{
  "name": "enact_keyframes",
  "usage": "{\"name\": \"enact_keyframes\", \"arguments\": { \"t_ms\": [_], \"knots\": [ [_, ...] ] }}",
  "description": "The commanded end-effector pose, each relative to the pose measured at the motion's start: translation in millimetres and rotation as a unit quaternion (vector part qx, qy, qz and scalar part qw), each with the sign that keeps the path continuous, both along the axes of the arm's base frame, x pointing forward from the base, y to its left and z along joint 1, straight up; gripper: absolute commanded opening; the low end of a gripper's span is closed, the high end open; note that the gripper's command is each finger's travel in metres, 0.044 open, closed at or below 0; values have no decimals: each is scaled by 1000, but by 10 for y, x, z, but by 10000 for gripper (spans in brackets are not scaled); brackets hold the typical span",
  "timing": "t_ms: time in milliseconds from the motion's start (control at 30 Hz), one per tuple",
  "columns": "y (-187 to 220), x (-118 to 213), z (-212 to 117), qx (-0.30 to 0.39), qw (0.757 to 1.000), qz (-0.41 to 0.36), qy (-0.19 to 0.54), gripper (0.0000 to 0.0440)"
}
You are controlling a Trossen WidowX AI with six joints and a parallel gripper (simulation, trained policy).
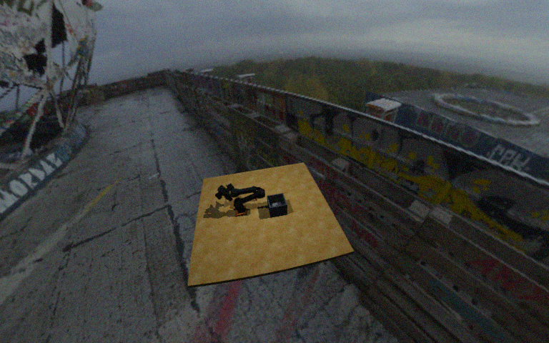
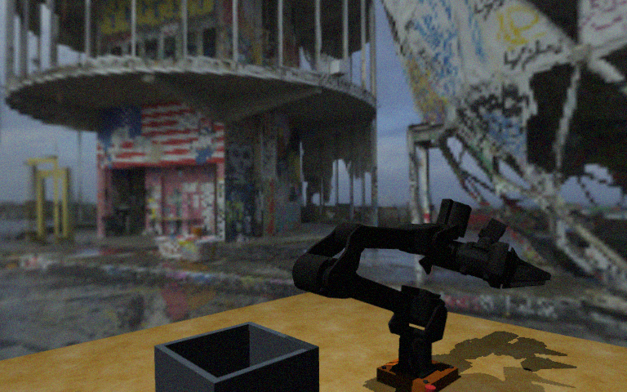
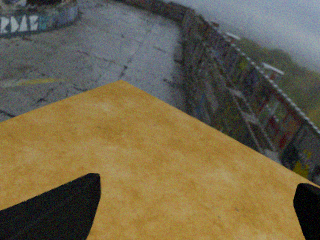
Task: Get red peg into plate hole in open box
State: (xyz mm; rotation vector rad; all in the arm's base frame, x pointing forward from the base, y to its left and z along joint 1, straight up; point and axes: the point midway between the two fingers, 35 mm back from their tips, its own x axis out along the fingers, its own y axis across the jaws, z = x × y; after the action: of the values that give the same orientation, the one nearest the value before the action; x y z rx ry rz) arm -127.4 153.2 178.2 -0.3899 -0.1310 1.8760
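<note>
High and far off, the top view peers down at the black jointed arm point(image 1: 254, 191) point(image 2: 384, 238); the exterior looks across from close by, sharing the dark open-topped square box point(image 1: 277, 211) point(image 2: 268, 369); the wrist looks out between black fingers.

"ORD" lettering point(image 1: 28, 182) point(image 3: 19, 24) on low wall point(image 1: 73, 141) point(image 3: 61, 19)

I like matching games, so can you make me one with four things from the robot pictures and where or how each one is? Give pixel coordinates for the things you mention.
1. box point(image 1: 277, 211) point(image 2: 270, 367)
2. gripper point(image 2: 531, 275) point(image 3: 200, 191)
3. arm's base point(image 1: 241, 213) point(image 2: 388, 375)
4. tabletop point(image 1: 259, 246) point(image 2: 286, 318) point(image 3: 150, 135)

A. orange, under the black arm
B. flat and yellowish brown
C. dark, with an open top
D. fingers wide apart, nothing between them

Right pairs: 1-C, 2-D, 3-A, 4-B
</note>
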Motion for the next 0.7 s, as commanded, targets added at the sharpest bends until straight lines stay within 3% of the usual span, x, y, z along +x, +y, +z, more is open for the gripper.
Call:
{"name": "enact_keyframes", "arguments": {
  "t_ms": [0,33,333,667],
  "knots": [
    [10,7,13,-4,1000,-5,11,423],
    [21,16,25,-9,1000,-11,21,440],
    [248,270,217,-78,984,-107,119,440],
    [459,632,350,-150,936,-230,221,440]
  ]
}}
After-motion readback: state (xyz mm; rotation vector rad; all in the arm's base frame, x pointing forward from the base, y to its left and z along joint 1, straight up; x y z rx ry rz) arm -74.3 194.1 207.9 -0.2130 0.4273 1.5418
